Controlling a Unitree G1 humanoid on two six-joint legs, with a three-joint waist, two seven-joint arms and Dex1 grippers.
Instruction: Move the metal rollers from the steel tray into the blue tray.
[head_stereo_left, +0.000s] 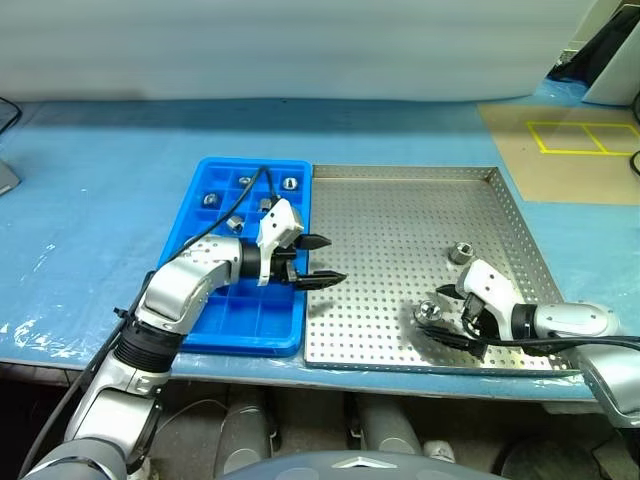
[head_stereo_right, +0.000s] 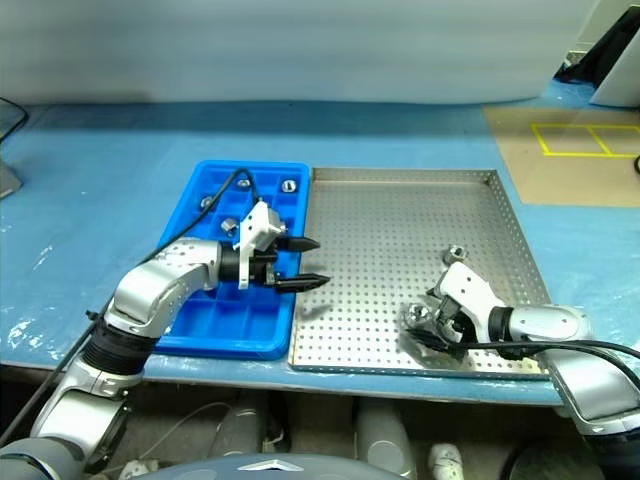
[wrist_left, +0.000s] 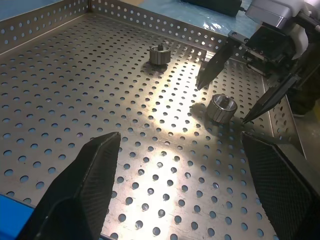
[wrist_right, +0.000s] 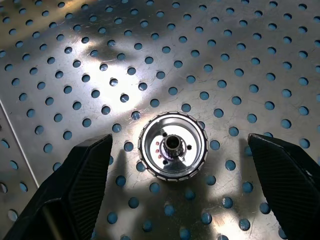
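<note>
Reaching in from the near right edge of the steel tray (head_stereo_left: 400, 200), the right gripper (head_stereo_left: 445, 312) stands wide open, holding nothing, its fingers on either side of a roller (head_stereo_left: 428, 311) on the tray floor; a second roller (head_stereo_left: 460, 252) sits farther back. The left gripper (head_stereo_left: 322, 260), also open and empty, points level across the seam from the blue tray (head_stereo_left: 215, 180), which holds several rollers in its far cells. In the left wrist view both tray rollers lie beyond the spread fingers (wrist_left: 85, 185). In the right wrist view the ringed roller (wrist_right: 173, 146) lies centred between the parted fingers (wrist_right: 80, 185), untouched.
</note>
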